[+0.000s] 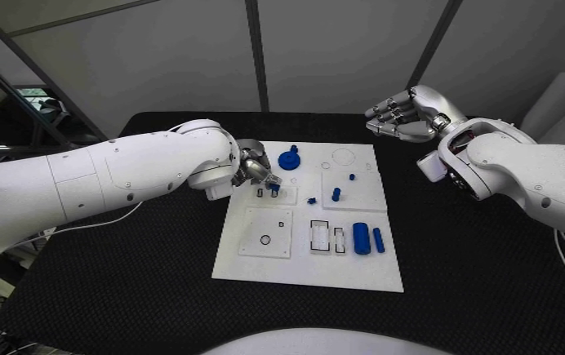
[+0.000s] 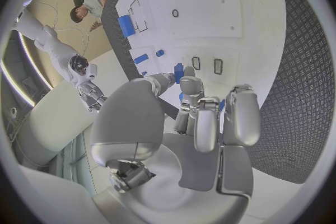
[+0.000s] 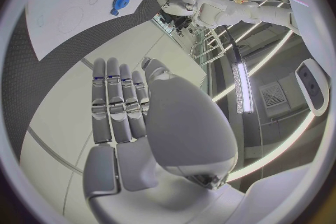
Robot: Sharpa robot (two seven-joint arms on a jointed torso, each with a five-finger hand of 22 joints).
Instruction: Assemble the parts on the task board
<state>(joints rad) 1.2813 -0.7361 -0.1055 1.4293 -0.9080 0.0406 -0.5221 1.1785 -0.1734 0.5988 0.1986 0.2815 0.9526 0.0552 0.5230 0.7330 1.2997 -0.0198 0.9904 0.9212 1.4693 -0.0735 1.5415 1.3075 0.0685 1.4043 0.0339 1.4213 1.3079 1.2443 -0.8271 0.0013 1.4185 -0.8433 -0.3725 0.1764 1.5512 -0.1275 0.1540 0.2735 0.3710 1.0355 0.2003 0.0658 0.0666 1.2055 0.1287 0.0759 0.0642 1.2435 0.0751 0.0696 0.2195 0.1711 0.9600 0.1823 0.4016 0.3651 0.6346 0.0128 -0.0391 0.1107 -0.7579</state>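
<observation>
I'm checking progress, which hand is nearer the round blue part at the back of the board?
Left. The left hand sits over the task board just beside the round blue part; the right hand hovers off the board, beyond its far right corner.

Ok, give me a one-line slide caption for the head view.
Left hand pinches a small blue part over the white task board; right hand hovers off the board, holding nothing.

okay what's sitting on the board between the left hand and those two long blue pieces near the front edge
In the head view, between the left hand and the two long blue pieces lie a small blue peg and two empty rectangular slots in the white task board.
</observation>
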